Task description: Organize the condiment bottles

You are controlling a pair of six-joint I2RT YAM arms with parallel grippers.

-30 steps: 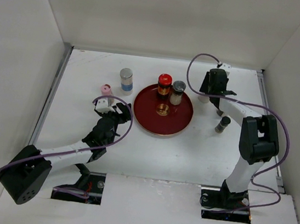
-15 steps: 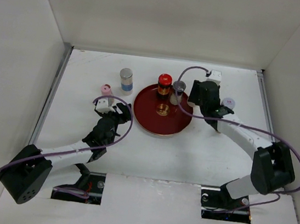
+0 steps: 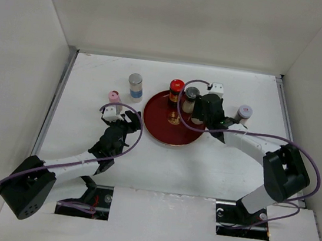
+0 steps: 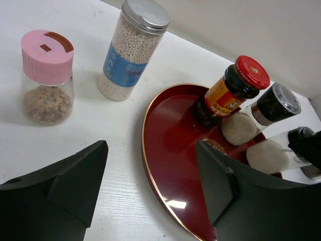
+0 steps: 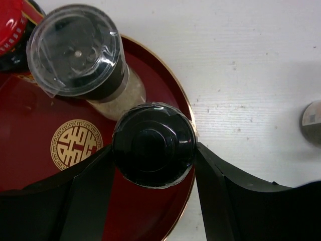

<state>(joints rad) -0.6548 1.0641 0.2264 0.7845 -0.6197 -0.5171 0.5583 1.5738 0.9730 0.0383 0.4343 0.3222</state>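
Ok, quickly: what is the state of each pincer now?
Left pincer: open, empty.
Right pincer: closed on the black-capped bottle.

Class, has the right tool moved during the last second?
Yes: the right tool, gripping the black-capped bottle, shifted left and nearer, onto the red plate's right edge.

White table, matte, faint grain in the wrist views. Five things sit directly on it. The round red plate with a gold rim is mid-table, toward the far side. Left of it and clear of the rim stand the pink-capped jar (brown granules inside) and, further back, the silver-capped bottle with a blue label, full of pale beads. Both are upright and apart from each other. Right of the plate, also clear of the rim, are the grey-capped bottle and, nearer, another black-capped bottle, both upright.
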